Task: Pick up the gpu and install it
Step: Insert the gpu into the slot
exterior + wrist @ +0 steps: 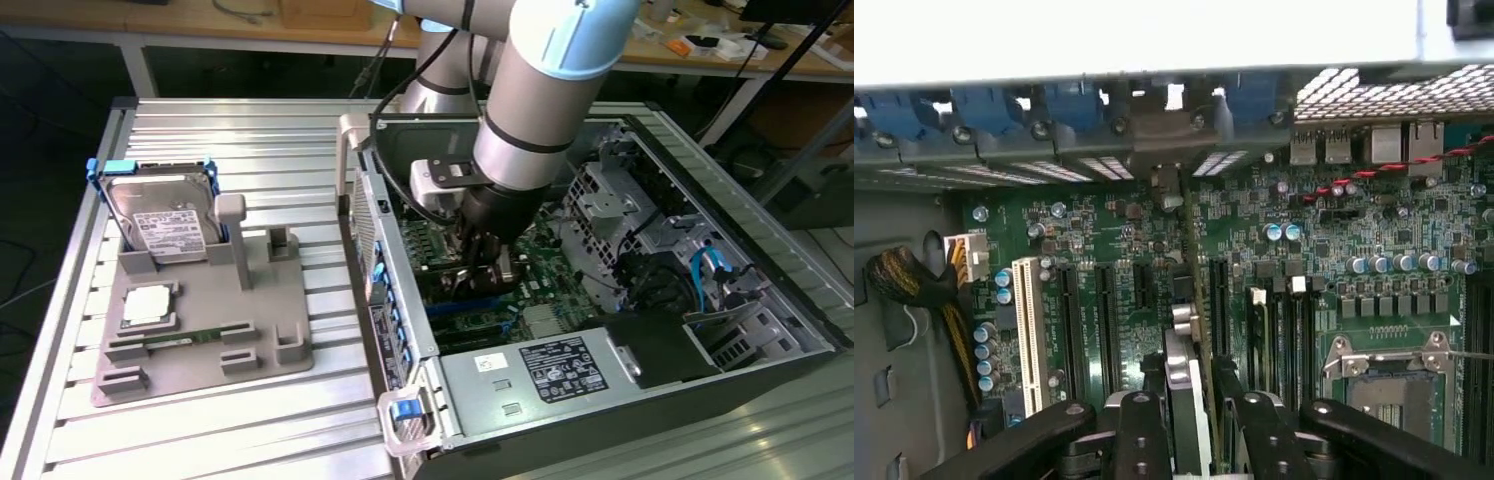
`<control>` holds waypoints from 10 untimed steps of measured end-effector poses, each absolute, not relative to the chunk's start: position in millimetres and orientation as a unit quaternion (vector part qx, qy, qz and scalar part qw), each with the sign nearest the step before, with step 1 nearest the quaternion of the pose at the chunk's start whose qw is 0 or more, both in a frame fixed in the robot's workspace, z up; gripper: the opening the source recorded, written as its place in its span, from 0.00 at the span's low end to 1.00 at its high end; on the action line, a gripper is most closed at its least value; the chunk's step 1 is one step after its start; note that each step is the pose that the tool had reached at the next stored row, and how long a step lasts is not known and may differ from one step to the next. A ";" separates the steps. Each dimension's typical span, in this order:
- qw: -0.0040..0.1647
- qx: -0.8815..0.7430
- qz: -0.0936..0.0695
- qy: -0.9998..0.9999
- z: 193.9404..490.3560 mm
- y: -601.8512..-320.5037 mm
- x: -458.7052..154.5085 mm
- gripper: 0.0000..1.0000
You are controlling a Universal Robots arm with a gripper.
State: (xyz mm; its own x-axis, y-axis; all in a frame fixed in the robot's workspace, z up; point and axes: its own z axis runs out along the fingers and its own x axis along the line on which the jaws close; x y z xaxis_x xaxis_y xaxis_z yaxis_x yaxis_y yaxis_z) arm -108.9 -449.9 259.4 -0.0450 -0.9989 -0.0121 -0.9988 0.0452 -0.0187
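The arm reaches down into the open computer case (pixel 747 230), which lies on its side on a slatted metal table (pixel 240 130). The gripper (pixel 487 265) is low inside the case, right above the green motherboard (pixel 1104 230). In the wrist view its 2 black fingers (pixel 1139 440) pinch the gpu (pixel 1186 395), 1 on each face of the card. The gpu shows edge-on as a thin strip standing upright. It runs along the board between 2 black expansion slots towards the rear wall of the case. Whether its edge is fully seated in a slot cannot be told. A white expansion slot (pixel 1029 330) lies parallel to the card, and the empty processor socket (pixel 1389 370) is on the card's other side. On the exterior view's left, well apart from the case, a gray tray (pixel 200 360) holds a hard drive (pixel 167 225) and a memory stick (pixel 180 340).
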 end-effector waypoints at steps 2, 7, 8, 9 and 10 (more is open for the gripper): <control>0.011 -0.691 -0.003 0.723 259.4 -449.9 -109.1 0.30; 0.012 -0.691 -0.003 0.723 259.3 -449.9 -119.3 0.30; 0.012 -0.691 -0.004 0.723 259.4 -449.9 -122.3 0.30; 0.012 -0.691 -0.004 0.723 259.4 -449.9 -122.5 0.30; 0.012 -0.691 -0.004 0.723 259.4 -449.9 -122.5 0.30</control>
State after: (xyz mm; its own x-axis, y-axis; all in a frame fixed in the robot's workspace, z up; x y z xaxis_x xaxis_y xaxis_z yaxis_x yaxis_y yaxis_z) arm -122.5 -449.9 259.4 -0.0448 -0.9989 -0.0123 -0.9987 0.0451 -0.0230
